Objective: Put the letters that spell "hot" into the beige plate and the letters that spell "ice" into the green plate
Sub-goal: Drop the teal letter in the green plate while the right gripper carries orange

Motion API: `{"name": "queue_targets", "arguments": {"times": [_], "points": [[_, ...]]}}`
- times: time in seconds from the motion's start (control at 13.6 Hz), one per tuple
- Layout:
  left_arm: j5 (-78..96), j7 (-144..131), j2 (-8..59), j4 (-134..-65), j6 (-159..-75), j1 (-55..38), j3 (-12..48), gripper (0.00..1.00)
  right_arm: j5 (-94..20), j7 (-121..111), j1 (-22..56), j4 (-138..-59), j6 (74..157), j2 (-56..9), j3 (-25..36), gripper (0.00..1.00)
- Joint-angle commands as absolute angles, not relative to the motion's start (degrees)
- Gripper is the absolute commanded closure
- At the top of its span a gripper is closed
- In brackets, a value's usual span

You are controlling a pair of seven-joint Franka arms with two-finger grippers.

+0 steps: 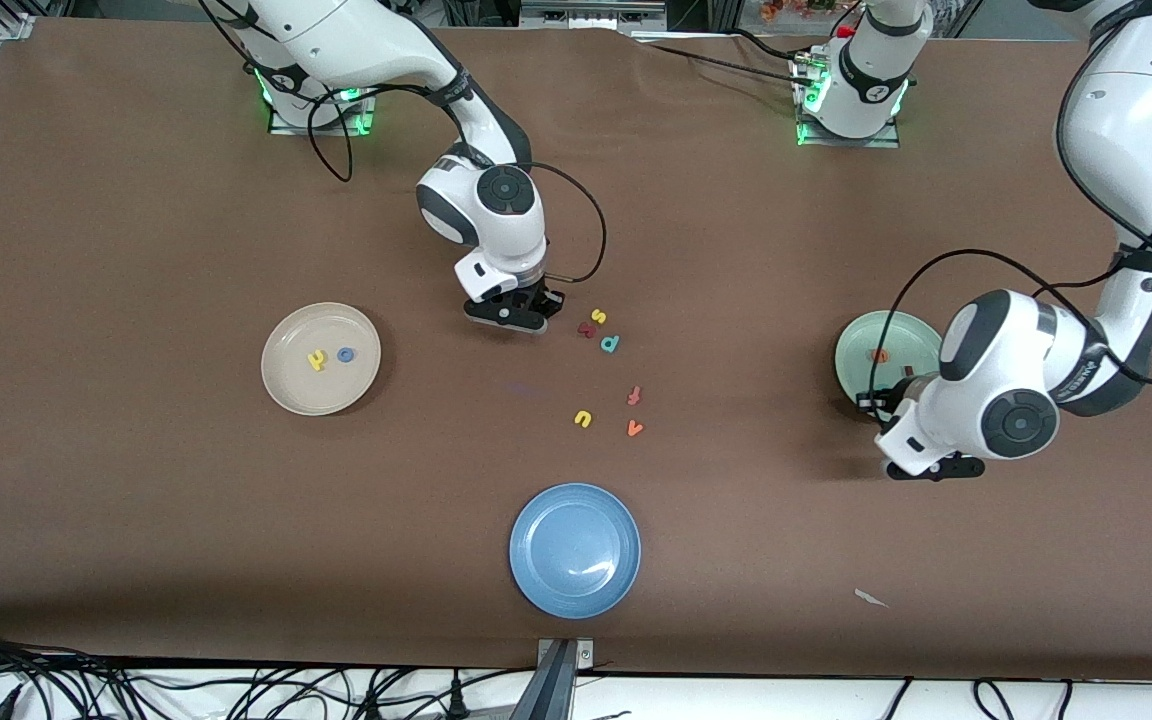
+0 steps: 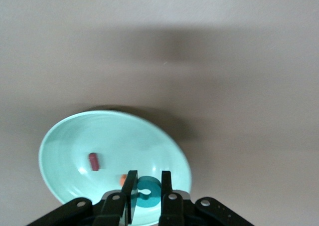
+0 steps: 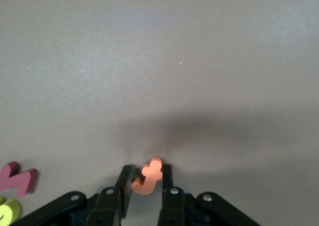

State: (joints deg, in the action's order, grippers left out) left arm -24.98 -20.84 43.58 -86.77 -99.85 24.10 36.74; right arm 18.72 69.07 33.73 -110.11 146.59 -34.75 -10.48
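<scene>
Robot lab: brown-covered table (image 1: pixel 136 200), aluminium framing (image 1: pixel 561 675) at edge, loose cables (image 1: pixel 236 690), two bench-mounted arms.

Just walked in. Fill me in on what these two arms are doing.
The right gripper, low on the table beside the loose letters, has its jaws shut on the small orange foam "t". The left gripper holds the teal foam "c" over the pale green plate. The round beige plate already holds the yellow "h" and blue "o".

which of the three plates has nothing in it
The blue plate, nearest the front camera. The beige plate holds two letters and the green plate holds some too.
</scene>
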Motion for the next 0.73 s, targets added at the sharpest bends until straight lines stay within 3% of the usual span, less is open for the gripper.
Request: {"name": "queue_targets", "arguments": {"times": [0.0,0.22,0.44,0.66], "points": [[-25.4,-17.1,41.1,-91.8,-101.1,27.3,37.2,1.00,19.2,61.3,29.6,-112.8,143.5,-29.0,-10.3,1.00],[-28.7,-17.1,41.5,-94.7,-102.8,29.0,36.6,1.00,18.9,48.5,23.8,-116.1,136.9,-23.0,-10.4,1.00],[-30.5,-16.5,41.3,-100.5,-105.8,33.8,37.0,1.00,18.9,33.6,15.8,-121.7,135.6,-16.7,-10.5,1.00],[-30.5,-15.2,40.3,-104.6,-107.8,35.3,37.4,1.00,18.8,22.0,9.4,-123.0,131.1,-13.6,-10.5,1.00]]}}
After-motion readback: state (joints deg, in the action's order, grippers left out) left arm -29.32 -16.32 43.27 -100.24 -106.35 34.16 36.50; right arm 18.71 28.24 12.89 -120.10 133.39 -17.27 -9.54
